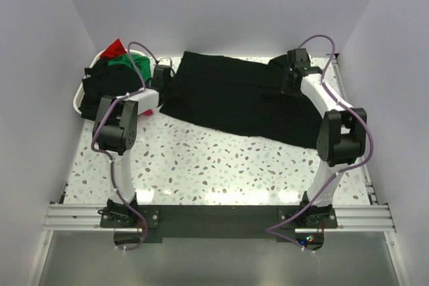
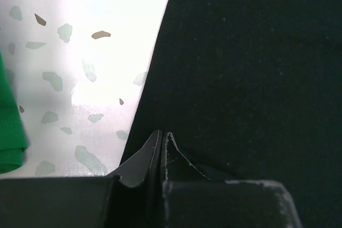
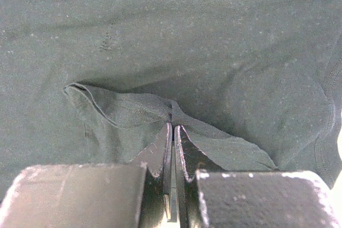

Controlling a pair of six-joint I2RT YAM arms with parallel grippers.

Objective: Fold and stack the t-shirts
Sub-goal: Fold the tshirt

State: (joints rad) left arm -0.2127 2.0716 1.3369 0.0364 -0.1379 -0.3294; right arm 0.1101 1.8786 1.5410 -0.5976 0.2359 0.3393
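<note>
A black t-shirt [image 1: 234, 95] lies spread across the back of the table. My left gripper [image 1: 163, 75] is at its left edge. In the left wrist view the left gripper [image 2: 162, 134] is shut on the shirt's edge [image 2: 240, 68]. My right gripper [image 1: 292, 77] is at the shirt's back right part. In the right wrist view the right gripper [image 3: 172, 126] is shut on a raised pinch of the black cloth [image 3: 123, 108], which puckers up to the tips. More shirts, black [image 1: 100, 82], green [image 1: 134, 65] and red [image 1: 114, 49], sit heaped in the basket.
A white basket [image 1: 77, 104] stands at the back left corner against the wall. A green shirt edge [image 2: 10, 132] hangs near the left gripper. White walls close in the left, back and right. Speckled table top [image 1: 221, 165] lies in front of the shirt.
</note>
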